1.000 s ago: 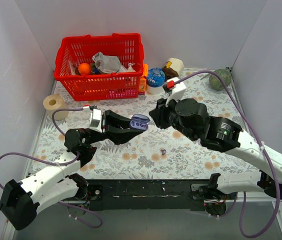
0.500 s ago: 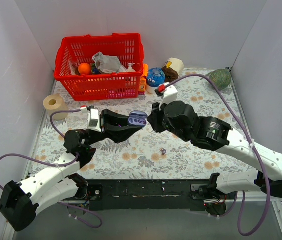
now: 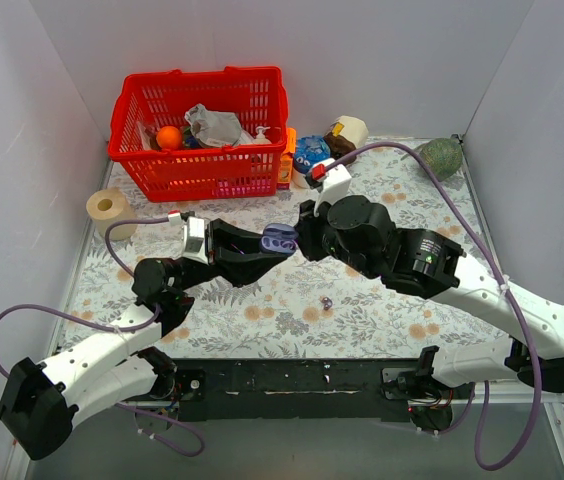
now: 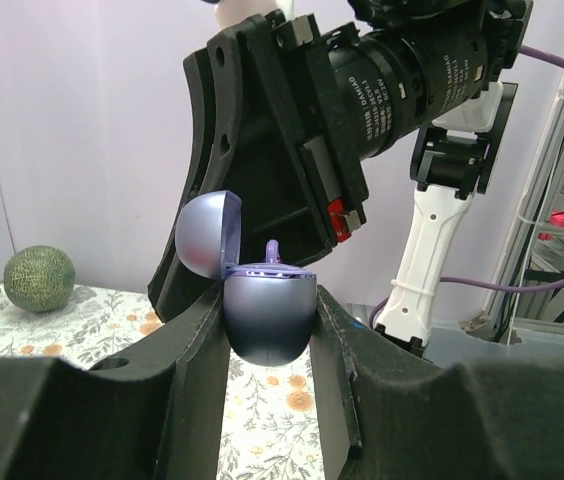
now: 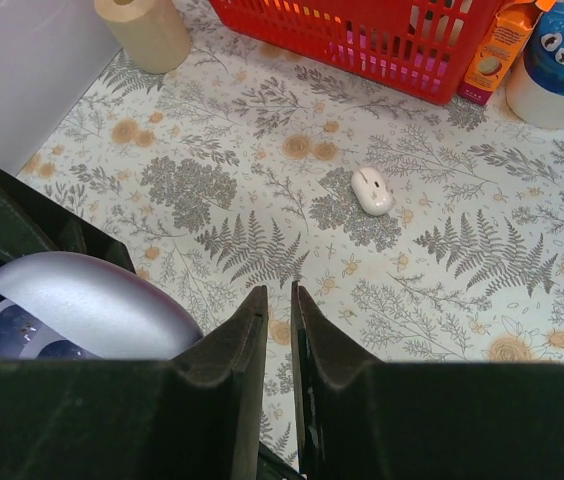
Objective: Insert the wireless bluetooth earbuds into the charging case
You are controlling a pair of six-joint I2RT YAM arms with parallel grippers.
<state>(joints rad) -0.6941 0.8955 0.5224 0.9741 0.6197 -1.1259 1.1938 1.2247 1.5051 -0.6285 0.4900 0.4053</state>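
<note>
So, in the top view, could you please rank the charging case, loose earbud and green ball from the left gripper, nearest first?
1. charging case, clamped in the left gripper.
2. loose earbud, on the near side, slightly right.
3. green ball, far right corner.

The case (image 4: 267, 315) is bluish lavender and a bud (image 3: 326, 301) is purple. The worktop (image 3: 262, 312) is white, printed with grey ferns and orange flowers. The basket (image 3: 202, 176) is red.
</note>
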